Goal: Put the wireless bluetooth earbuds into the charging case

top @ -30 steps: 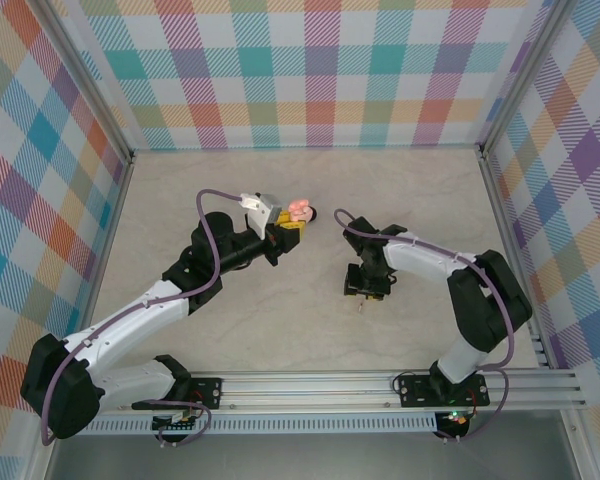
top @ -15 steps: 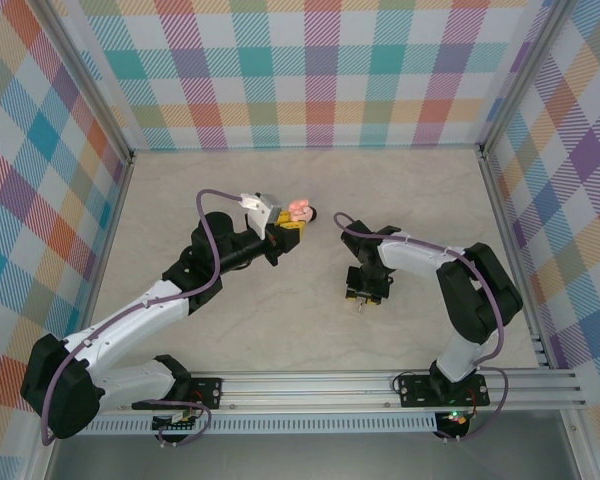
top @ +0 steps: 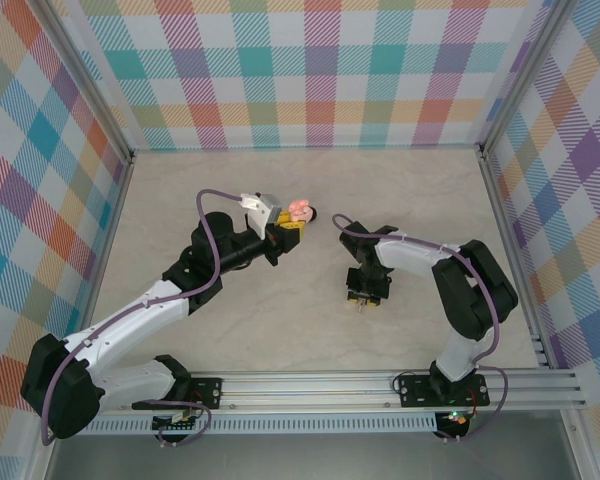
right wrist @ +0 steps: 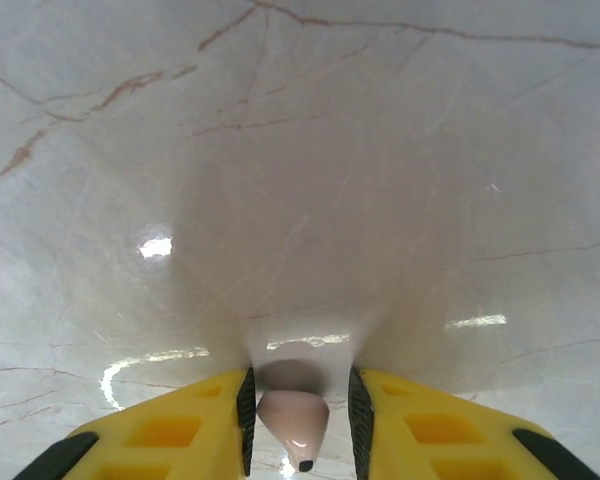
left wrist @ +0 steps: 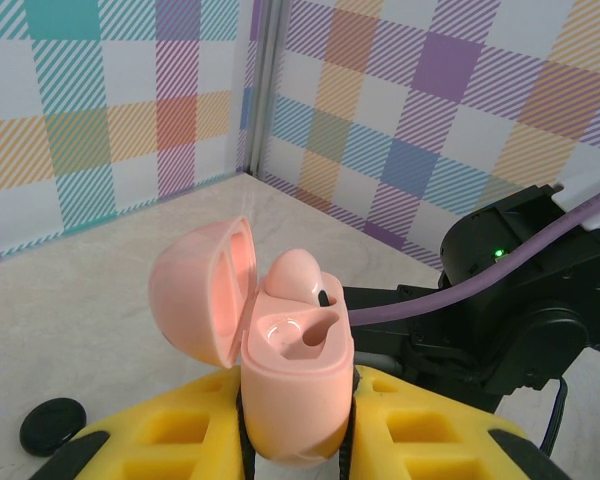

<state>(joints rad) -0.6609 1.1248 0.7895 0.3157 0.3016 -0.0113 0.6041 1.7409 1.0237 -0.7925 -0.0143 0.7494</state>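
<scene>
My right hand (right wrist: 298, 388) is pointing down at the table (right wrist: 400, 150). Its fingers are standing close on either side of a pink earbud (right wrist: 292, 420) at 6 o'clock, and I cannot tell whether they are pinching it. My left hand (left wrist: 298, 392) is clamping the pink case (left wrist: 298, 425). The lid (left wrist: 202, 290) is hanging open toward 9 o'clock, and a second earbud (left wrist: 298, 275) is sitting inside. Seen from above, the case is sitting at 11 o'clock from my right hand.

The table (right wrist: 310, 150) is being lit brightly from above; small glare patches are being reflected at its near left, and a soft shadow is being cast centrally. The far wall (left wrist: 430, 90) is being rendered slightly soft.
</scene>
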